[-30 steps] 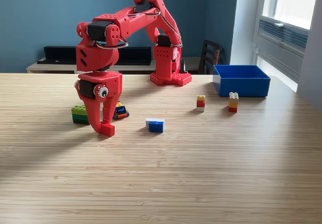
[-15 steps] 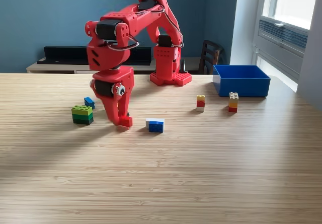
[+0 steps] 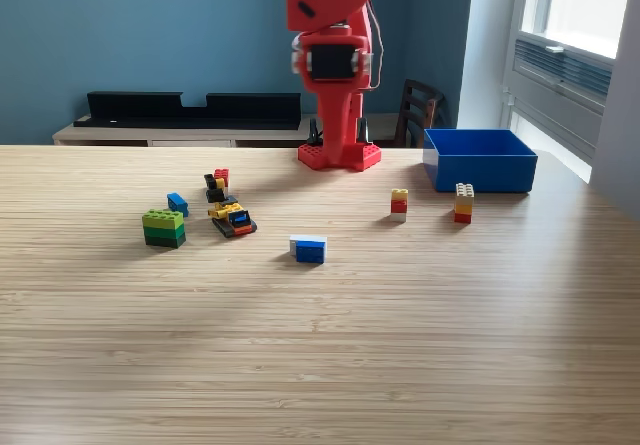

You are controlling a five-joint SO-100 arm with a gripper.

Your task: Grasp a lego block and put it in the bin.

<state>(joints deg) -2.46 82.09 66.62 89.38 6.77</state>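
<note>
We are swinging the arm [image 3: 335, 55] up and back from the blocks toward its base, where half a second ago it was reaching low over the bench beside the green block. The blocks in view are all lying on the bench [image 3: 320, 345]: green block [image 3: 163, 228], small blue block [image 3: 177, 203], a mixed cluster [image 3: 228, 210], the blue-and-white block [image 3: 309, 248], and two small stacks [image 3: 399, 205] [image 3: 463, 203] just in front of the bin [image 3: 478, 158]. The bin is sitting at the exterior view's right, and we are seeing nothing inside it. We are judging the task as advanced but not yet done. The end effector [image 3: 338, 135] is pointing down over the base; we cannot tell whether it is released or clenched, or carrying anything.
</note>
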